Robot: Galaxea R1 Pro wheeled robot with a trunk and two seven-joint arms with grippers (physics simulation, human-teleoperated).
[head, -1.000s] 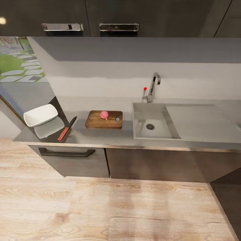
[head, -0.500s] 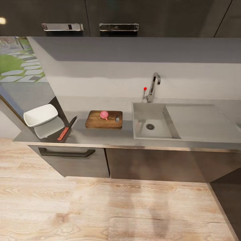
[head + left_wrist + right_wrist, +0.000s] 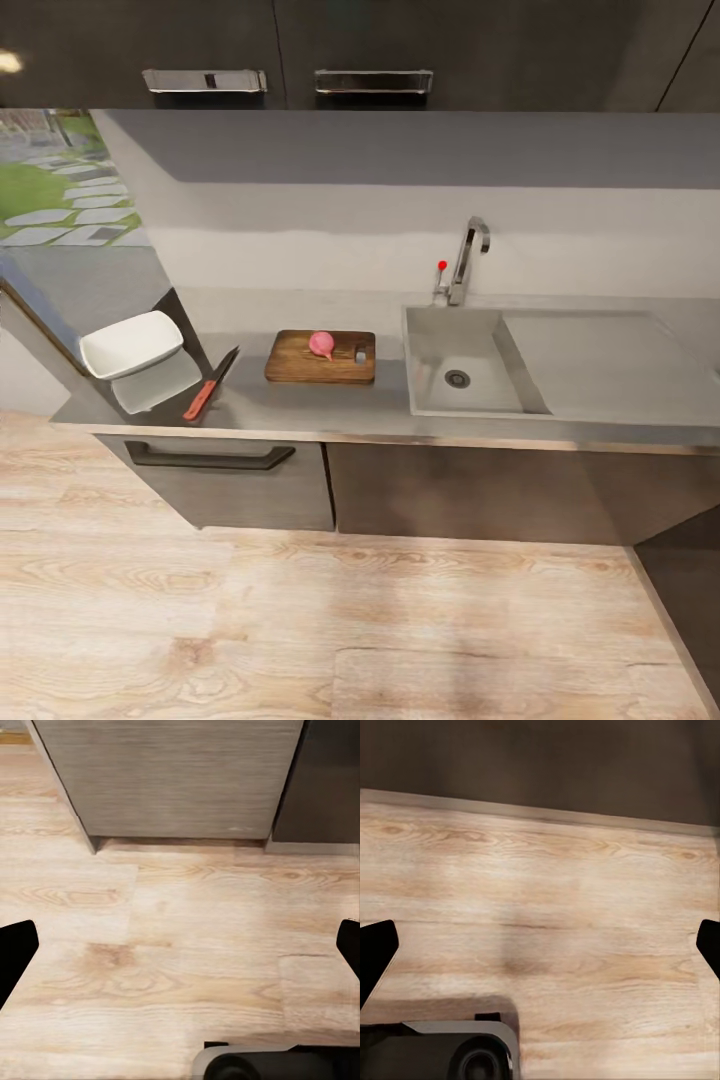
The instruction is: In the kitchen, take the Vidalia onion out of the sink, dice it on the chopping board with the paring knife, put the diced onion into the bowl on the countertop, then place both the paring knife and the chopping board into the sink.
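A pink Vidalia onion (image 3: 321, 343) rests on the dark brown chopping board (image 3: 296, 367), which lies on the grey countertop (image 3: 300, 410) left of the sink (image 3: 480, 350). Left of the board lies the paring knife (image 3: 210, 385), its reddish handle toward the front edge. The white square bowl (image 3: 130, 343) stands at the counter's far left end. My left gripper (image 3: 180, 945) is open above the wooden floor, its black fingertips (image 3: 15, 949) wide apart. My right gripper (image 3: 540, 949) is open too, fingertips (image 3: 375, 949) spread over the floor.
A chrome tap (image 3: 468, 258) with a red-tipped lever stands behind the basin. Dark cabinet fronts with a bar handle (image 3: 210, 458) run below the counter, upper cabinets above. A glass pane with a garden behind it bounds the counter's left end. Wooden floor (image 3: 300, 620) lies between me and the counter.
The whole head view has shifted a little: counter, board and sink sit slightly further right, so the camera has moved. The things on the counter keep their places.
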